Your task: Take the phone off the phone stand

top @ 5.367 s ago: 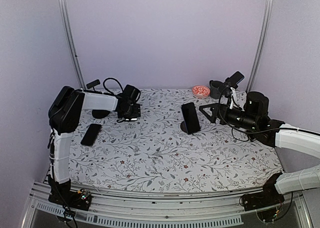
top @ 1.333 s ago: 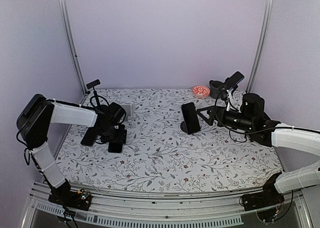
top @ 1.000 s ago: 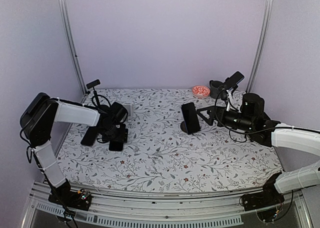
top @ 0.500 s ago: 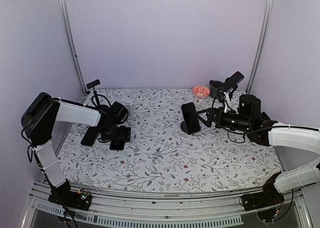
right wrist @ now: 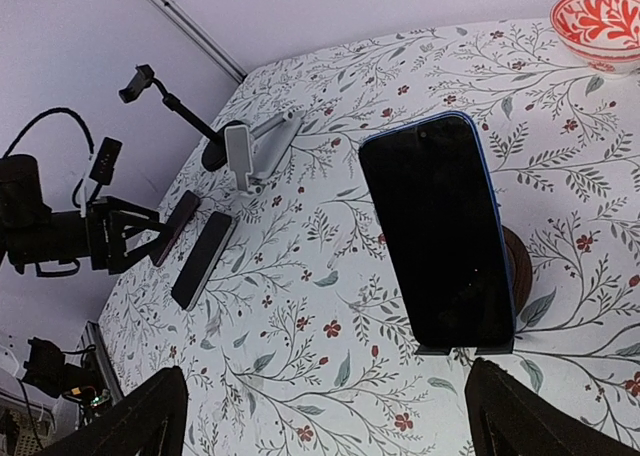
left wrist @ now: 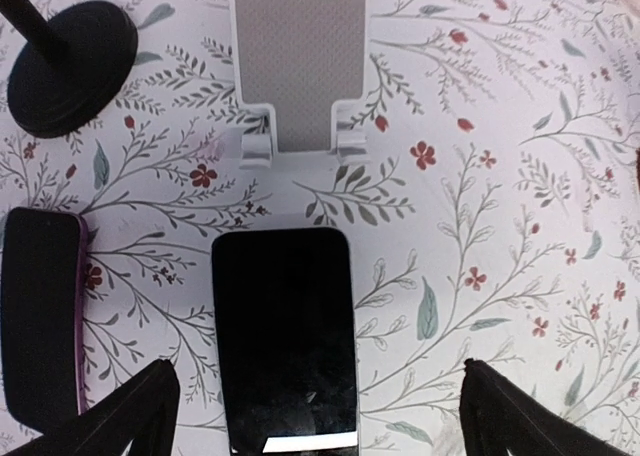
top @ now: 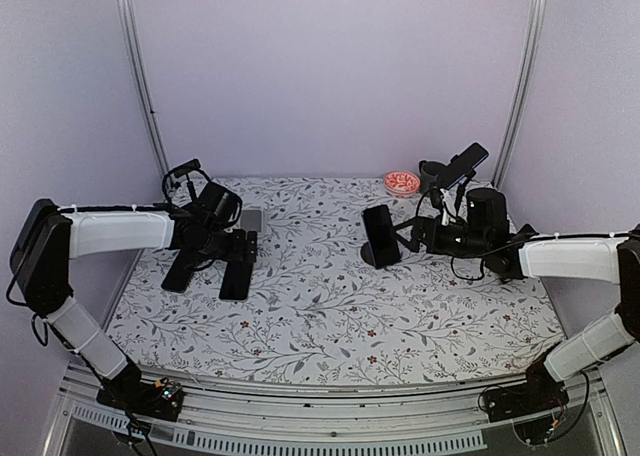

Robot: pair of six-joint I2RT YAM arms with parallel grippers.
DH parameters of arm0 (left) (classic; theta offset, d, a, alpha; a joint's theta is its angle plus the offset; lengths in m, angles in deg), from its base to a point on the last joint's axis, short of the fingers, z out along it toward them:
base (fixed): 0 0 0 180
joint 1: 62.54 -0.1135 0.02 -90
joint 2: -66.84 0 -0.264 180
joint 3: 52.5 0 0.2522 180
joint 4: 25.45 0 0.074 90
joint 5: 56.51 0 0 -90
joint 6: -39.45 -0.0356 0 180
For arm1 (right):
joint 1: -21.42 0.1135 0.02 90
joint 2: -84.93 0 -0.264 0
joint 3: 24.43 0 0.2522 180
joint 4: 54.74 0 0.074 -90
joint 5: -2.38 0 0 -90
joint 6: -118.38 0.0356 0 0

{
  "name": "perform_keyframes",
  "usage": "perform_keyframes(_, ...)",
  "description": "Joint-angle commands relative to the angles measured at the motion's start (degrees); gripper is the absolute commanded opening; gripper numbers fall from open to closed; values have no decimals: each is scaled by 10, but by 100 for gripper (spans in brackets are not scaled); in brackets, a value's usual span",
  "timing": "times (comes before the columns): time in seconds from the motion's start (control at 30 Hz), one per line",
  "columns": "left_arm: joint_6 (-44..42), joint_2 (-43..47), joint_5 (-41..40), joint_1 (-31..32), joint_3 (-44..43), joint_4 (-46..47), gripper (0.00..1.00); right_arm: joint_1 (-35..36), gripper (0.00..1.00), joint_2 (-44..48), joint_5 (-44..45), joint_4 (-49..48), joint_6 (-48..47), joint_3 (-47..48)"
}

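Observation:
A black phone with a blue edge leans upright in a dark stand; in the top view this phone is at centre right. My right gripper is open and empty, just right of the phone and apart from it, and also shows in the top view. An empty white stand stands at the back left. A black phone lies flat in front of it. My left gripper is open above that phone's near end, and also shows in the top view.
A second flat phone with a purple edge lies left of the black one. A black round base of a clamp holder stands at the back left. A red bowl, a black cup and a phone on a tall holder are at the back right.
The left gripper laid the black phone flat on the table, let go and rose. The right gripper moved lower, beside the phone on the dark stand.

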Motion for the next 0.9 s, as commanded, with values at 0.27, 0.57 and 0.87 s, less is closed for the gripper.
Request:
perform_keyframes(0.27,-23,70,12,7,25,33,99,-10,99,-122,-2,17,-54,81)
perform_keyframes(0.57,-36,92,54,8,47,75,99,-13,99,-190,22,24,-89,109)
perform_keyframes(0.87,-37,99,60,12,49,86,99,-18,99,-230,-13,11,-66,121)
